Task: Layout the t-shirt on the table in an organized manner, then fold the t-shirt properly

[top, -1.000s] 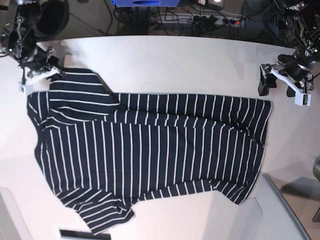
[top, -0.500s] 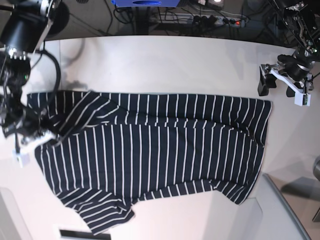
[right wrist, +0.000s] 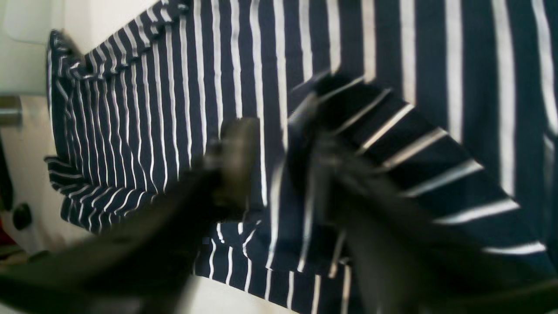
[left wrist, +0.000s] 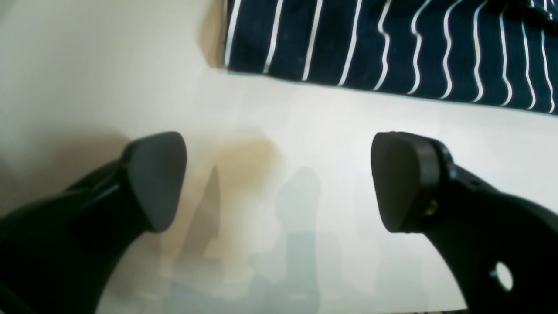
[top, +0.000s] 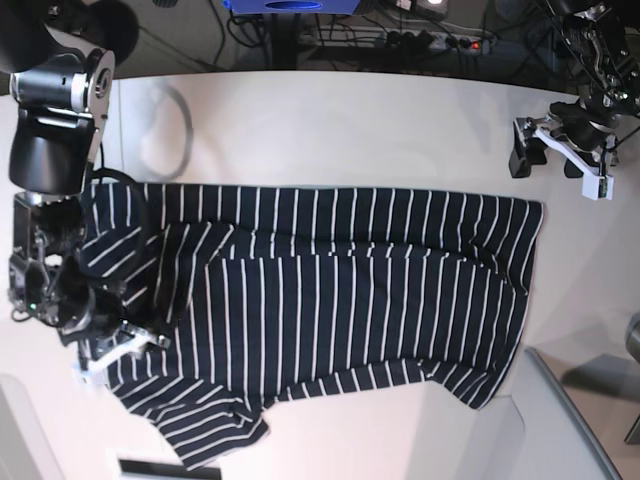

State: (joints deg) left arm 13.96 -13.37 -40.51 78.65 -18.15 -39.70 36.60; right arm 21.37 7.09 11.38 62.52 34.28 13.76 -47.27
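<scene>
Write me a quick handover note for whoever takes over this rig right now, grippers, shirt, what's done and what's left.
Left gripper: open, empty, over bare table just off the t-shirt edge.
Right gripper: jaws parted over a folded-in sleeve; blur hides whether fabric is caught.
T-shirt: spread across the table, mostly flat, with some wrinkles.
Done: rough layout.
Left: smooth it out, then the main folds.

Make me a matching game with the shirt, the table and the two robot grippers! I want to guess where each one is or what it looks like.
Things:
1. t-shirt
2. table
3. left gripper
4. right gripper

Descriptions:
A. plain white
B. over bare table, beside the shirt's edge, jaws wide open
C. dark with thin white stripes
D. just above the striped cloth

Pairs: 1-C, 2-A, 3-B, 4-D
</scene>
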